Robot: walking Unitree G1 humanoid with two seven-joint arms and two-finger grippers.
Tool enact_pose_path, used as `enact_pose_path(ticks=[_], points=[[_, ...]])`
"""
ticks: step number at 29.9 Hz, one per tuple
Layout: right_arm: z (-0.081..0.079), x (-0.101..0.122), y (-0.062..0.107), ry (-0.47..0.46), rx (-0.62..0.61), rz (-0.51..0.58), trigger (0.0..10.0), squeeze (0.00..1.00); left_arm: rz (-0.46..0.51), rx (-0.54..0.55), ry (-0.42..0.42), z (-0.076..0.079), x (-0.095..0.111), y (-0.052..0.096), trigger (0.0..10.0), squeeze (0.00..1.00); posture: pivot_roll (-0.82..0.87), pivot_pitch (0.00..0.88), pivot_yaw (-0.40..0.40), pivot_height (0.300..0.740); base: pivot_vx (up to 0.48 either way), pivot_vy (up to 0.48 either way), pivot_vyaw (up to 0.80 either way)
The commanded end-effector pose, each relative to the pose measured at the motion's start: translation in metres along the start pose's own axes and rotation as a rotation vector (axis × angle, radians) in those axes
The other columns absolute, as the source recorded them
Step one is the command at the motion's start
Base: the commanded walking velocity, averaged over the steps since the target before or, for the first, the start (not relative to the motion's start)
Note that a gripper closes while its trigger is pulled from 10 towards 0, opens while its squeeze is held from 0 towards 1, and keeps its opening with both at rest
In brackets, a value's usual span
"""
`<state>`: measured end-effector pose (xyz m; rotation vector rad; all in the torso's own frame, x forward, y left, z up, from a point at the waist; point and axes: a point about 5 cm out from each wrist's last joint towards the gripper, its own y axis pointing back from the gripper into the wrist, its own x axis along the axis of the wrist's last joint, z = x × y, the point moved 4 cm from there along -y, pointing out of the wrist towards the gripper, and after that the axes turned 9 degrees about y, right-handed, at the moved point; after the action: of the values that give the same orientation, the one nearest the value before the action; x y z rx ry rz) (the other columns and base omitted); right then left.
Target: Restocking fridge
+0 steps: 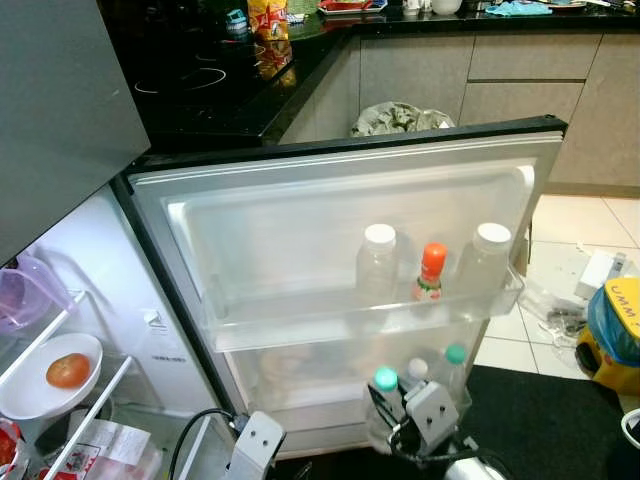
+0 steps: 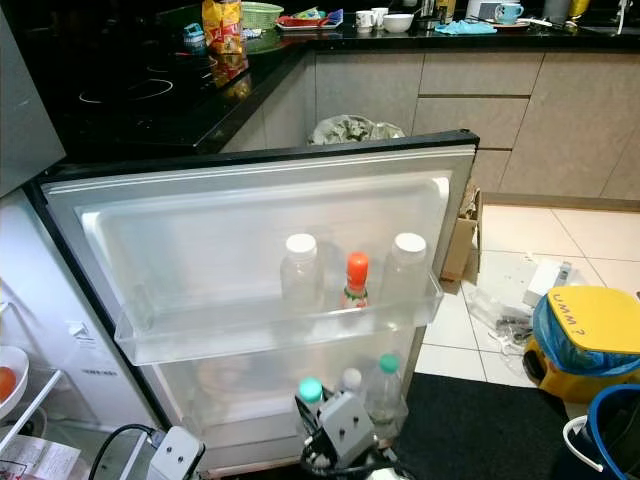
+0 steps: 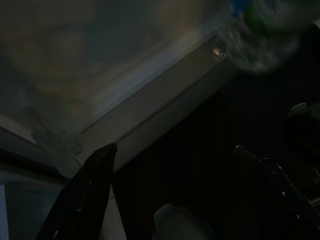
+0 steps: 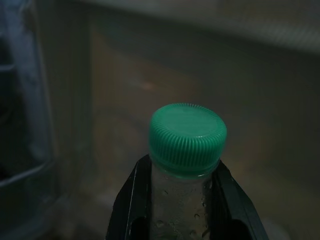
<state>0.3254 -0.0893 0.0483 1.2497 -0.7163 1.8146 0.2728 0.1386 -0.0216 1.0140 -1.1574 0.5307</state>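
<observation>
The right claw (image 4: 182, 200) is clamped on the neck of a clear water bottle with a green cap (image 4: 187, 137), its two black fingers (image 4: 132, 205) pressed against either side of the neck just under the cap. The bottle stands upright, its long axis vertical, with droplets on the plastic below the cap. In the head views this teal-capped bottle (image 1: 386, 379) sits at the lower door shelf (image 1: 300, 385) of the open fridge door (image 1: 340, 200), just in front of the right wrist housing (image 1: 432, 410) and beside two other bottles there, one white-capped (image 1: 417, 368) and one green-capped (image 1: 455, 354).

The relation that matters: the bottle is already at the mouth of the lower door bin, directly ahead of the right claw and towards the door, so the coming move looks like a short lowering into the bin rather than a reach. Whether its base already rests on the bin floor cannot be told.

The left claw (image 3: 175, 165) hangs low with its fingers spread wide apart and holds nothing; it faces the lower edge of the door over the dark floor mat (image 2: 480, 420), and is farther from the bottle than the right.

On the upper door shelf (image 1: 360, 310) stand two white-capped clear bottles (image 1: 378, 262) (image 1: 489, 255) with an orange-capped sauce bottle (image 1: 430, 272) between them. Inside the fridge, on the left, a tomato (image 1: 68, 371) lies on a white plate (image 1: 25, 395).
</observation>
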Motion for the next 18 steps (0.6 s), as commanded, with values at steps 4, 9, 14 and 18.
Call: enact_pose_path(ticks=[4,9,14,18], points=[[0.005,0.012,-0.006,0.015,-0.046,0.05,10.0,0.0,-0.004,-0.021,-0.025,-0.001,0.002,0.004,10.0,0.0,0.01,0.178,0.039,0.617,0.0,0.0,0.0],[0.007,0.023,-0.011,0.01,-0.056,0.097,10.0,0.0,0.009,-0.029,-0.034,-0.001,0.005,0.006,10.0,0.0,0.01,0.182,0.039,0.617,0.0,0.0,0.0],[0.016,0.038,-0.015,0.011,-0.082,0.159,10.0,0.0,0.02,-0.035,-0.039,-0.001,0.009,0.008,10.0,0.0,0.02,0.195,0.036,0.617,0.0,0.0,0.0],[0.02,0.037,-0.018,0.048,-0.106,0.149,10.0,0.0,0.033,-0.055,-0.044,0.003,0.013,0.007,10.0,0.0,0.03,0.213,0.048,0.617,0.0,0.0,0.0]])
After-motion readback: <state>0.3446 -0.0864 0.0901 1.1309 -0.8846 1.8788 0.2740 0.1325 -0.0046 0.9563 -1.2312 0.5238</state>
